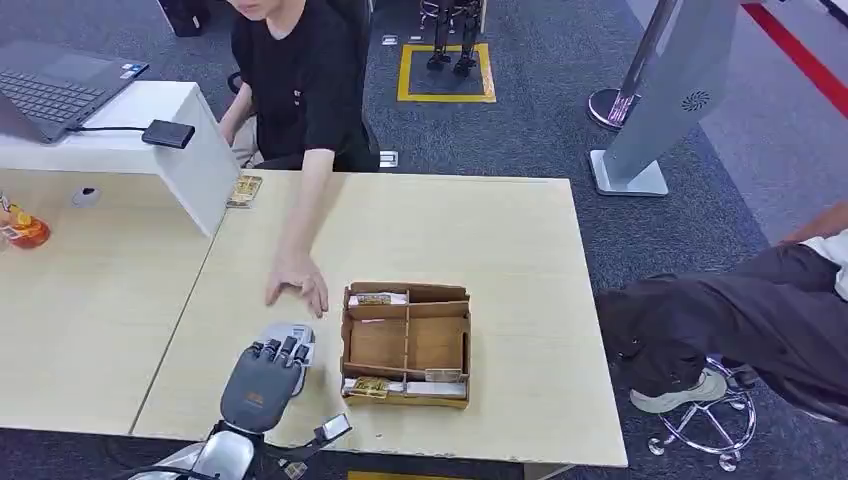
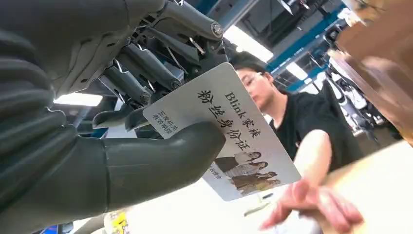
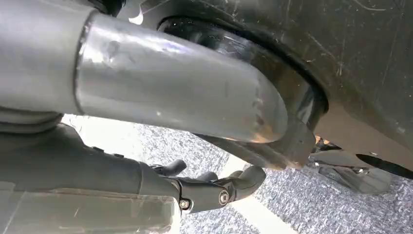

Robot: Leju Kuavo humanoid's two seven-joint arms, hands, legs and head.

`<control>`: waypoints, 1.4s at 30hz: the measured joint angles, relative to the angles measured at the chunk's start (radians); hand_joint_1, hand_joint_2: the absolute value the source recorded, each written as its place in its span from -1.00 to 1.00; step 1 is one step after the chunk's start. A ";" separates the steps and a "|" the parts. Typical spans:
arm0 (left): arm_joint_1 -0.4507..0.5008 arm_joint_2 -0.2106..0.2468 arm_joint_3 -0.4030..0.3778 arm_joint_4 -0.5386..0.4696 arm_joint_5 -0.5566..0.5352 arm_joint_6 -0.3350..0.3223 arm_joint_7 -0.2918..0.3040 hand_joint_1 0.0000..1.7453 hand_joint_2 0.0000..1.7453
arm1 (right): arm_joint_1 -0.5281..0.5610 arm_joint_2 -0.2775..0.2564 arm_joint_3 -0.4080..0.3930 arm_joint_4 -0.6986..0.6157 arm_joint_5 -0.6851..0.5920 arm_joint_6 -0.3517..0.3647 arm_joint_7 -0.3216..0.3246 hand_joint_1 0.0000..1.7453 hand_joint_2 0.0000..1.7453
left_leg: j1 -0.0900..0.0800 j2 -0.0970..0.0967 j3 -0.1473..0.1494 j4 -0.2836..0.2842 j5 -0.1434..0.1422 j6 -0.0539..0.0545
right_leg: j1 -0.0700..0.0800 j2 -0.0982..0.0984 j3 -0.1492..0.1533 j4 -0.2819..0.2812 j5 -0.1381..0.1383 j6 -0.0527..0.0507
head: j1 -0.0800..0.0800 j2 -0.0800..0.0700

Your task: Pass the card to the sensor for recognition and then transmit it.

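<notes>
Left hand (image 1: 265, 378) low at near bench (image 1: 520, 250) edge, palm down, knuckles up, just left of cardboard box (image 1: 406, 344). In left wrist view, card (image 2: 229, 131) pinched between thumb (image 2: 160, 156) below and darker fingers (image 2: 146, 63) above; grip confirmed. Card white, printed text plus small group photo at far end. Long axis running out from the grip, away from wrist, free end pointing toward person's hand (image 1: 298, 282). In head view, pale card edge barely visible past fingertips, over bench left of box, on near side of person's hand.

Person's hand palm down on bench, just beyond left hand, not touching card. Person in black shirt (image 1: 295, 80) seated at far side.

Box divided into compartments; cards stacked in strips along near and far sides, middle compartments bare cardboard.

Right hand (image 3: 209, 187) seen in right wrist view, hanging over grey carpet, fingers curled in, nothing held.

Laptop (image 1: 55, 90) on raised white stand at far left. Grey kiosk (image 1: 660, 100) standing on floor beyond bench.
</notes>
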State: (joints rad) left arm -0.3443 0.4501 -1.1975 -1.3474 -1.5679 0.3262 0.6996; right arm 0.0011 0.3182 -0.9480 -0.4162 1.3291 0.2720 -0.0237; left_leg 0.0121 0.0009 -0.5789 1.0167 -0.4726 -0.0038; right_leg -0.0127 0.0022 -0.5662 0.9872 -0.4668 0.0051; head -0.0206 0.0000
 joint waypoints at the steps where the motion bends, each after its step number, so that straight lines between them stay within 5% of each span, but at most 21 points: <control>1: 0.005 0.000 -0.004 0.004 0.000 -0.002 0.000 1.00 1.00 | 0.000 0.000 -0.002 0.000 0.003 0.000 -0.001 -1.00 -1.00 | 0.000 0.000 0.000 0.000 0.000 0.000 | 0.000 0.000 0.000 0.000 0.000 0.000 | 0.000 0.000; 30: 0.024 -0.003 -0.024 0.032 0.000 -0.006 -0.001 1.00 1.00 | -0.001 0.000 -0.006 0.000 0.007 0.000 -0.003 -1.00 -1.00 | 0.000 0.000 0.000 0.000 0.000 0.000 | 0.000 0.000 0.000 0.000 0.000 0.000 | 0.000 0.000; 42: 0.084 -0.001 0.006 0.081 0.000 -0.017 -0.135 1.00 1.00 | -0.006 0.000 -0.031 0.005 0.034 0.000 -0.011 -1.00 -1.00 | 0.000 0.000 0.000 0.000 0.000 0.000 | 0.000 0.000 0.000 0.000 0.000 0.000 | 0.000 0.000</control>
State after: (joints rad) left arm -0.2603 0.4490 -1.1918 -1.2665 -1.5679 0.3094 0.5646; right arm -0.0050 0.3178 -0.9788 -0.4116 1.3634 0.2716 -0.0351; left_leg 0.0122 0.0008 -0.5787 1.0165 -0.4726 -0.0038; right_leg -0.0126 0.0020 -0.5660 0.9872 -0.4668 0.0051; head -0.0210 0.0000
